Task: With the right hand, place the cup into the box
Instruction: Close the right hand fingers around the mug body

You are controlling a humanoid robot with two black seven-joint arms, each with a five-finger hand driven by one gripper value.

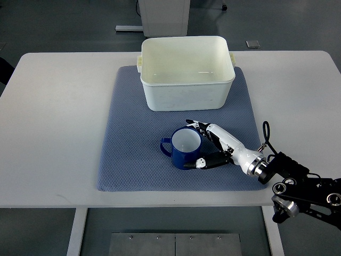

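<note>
Top view. I saw a white counter [64, 133] carrying a blue-grey mat [128, 160], which I took as my landmark. On the far half of the mat stood the box [186, 90], a white, open-topped rectangular tub with small lugs at its two ends; nothing showed inside it. Nearer the robot than the box, close to the middle of the mat's near half and well apart from the box, stood the cup [184, 151], a dark blue mug, upright, with a pale interior and its handle pointing toward the mat's left edge.

My right hand [209, 145] lay over the mat's near right quarter, its white forearm running back off the mat's near right corner to a black wrist assembly past the counter's front edge. The hand was against the right side of the cup: the fingers [196, 126] reached along the far right of the rim, and the thumb, dark with a white joint behind its tip, lay against the near right of the wall by the base. The hand bracketed the cup between fingers and thumb, and I could not tell whether the grip was firm. The cup rested on the mat. Beyond the counter, the base of a white fixture [165, 16] stood on grey floor.
</note>
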